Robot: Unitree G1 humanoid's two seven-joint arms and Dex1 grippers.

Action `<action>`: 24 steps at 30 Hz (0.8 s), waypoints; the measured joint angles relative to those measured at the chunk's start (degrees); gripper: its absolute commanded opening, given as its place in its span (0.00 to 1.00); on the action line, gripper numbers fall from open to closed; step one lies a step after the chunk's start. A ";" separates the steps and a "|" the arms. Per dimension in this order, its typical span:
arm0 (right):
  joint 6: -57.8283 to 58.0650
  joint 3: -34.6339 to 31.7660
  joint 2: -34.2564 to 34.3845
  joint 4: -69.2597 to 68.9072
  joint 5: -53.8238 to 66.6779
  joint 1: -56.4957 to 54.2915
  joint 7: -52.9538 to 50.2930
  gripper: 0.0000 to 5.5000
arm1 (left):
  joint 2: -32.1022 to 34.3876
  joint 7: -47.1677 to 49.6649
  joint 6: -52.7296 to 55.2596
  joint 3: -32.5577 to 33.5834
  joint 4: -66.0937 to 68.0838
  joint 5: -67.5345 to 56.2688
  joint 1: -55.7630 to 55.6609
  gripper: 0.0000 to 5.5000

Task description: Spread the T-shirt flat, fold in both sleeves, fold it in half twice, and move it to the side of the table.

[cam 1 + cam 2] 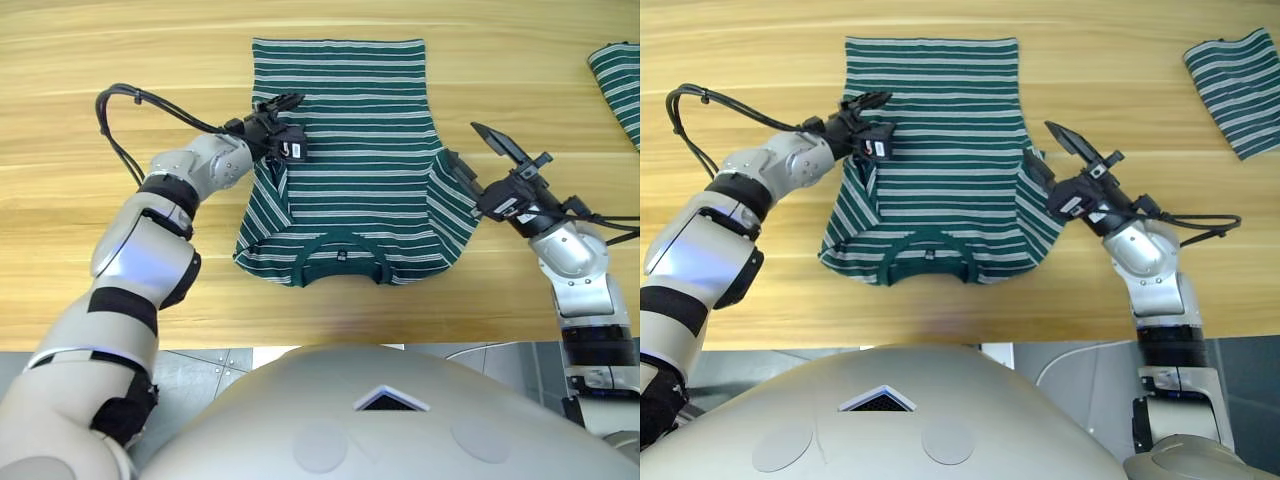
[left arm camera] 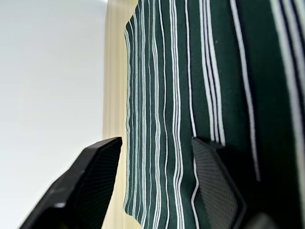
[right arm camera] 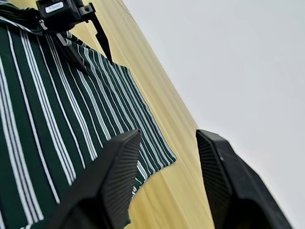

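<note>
The T-shirt [image 1: 350,130] is lying flat on the table [image 1: 120,40], front up as far as I can tell. Its collar [image 1: 343,245] is sitting nearest the robot, close to the near edge. Just beyond the collar, the left sleeve [image 1: 268,195] is lying turned in over the body, with its stripes running up and down against the cross stripes beneath. The right sleeve [image 1: 455,205] is still lying outward, its stripes slanting, and its outer edge is bulging out a little past the shirt's side.

Farther on, the right gripper [image 1: 462,142] is hovering at the shirt's right edge with its fingers partly spread. One finger is touching or nearly touching the cloth by the sleeve, and the other is pointing up and away over bare wood. Across from it, the left gripper [image 1: 275,110] is hanging over the shirt's left edge above the folded sleeve. Its fingers are also standing apart and are gripping nothing that I can see.

Beyond both grippers the hem [image 1: 338,44] is lying straight. At the far right corner a second striped cloth [image 1: 618,85] is resting well apart from the shirt.
</note>
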 measured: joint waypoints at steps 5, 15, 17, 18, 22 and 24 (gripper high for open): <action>0.11 -0.25 0.00 0.62 -0.11 -1.20 -0.34 0.39 | 1.13 0.50 0.17 0.00 0.05 -0.17 0.22 0.50; -1.27 -3.04 -6.05 2.74 -5.56 4.95 -1.47 0.39 | 3.91 0.90 2.19 0.79 1.00 -1.62 0.64 0.50; -1.28 -3.70 -7.01 2.62 -7.44 7.26 -1.58 0.39 | 4.25 1.50 2.61 1.16 1.11 -1.87 0.83 0.50; -1.26 -4.13 -7.36 2.63 -8.76 8.16 -1.95 0.39 | 4.40 2.08 2.81 1.23 1.23 -1.88 0.87 0.50; -0.90 -4.63 -8.36 2.12 -12.48 9.09 -4.04 0.39 | 4.60 4.44 2.92 2.50 1.79 -2.12 1.03 0.50; 0.52 -4.61 -8.52 0.28 -16.02 9.13 -4.92 0.39 | 5.03 5.99 2.55 3.33 1.60 -2.43 1.04 0.50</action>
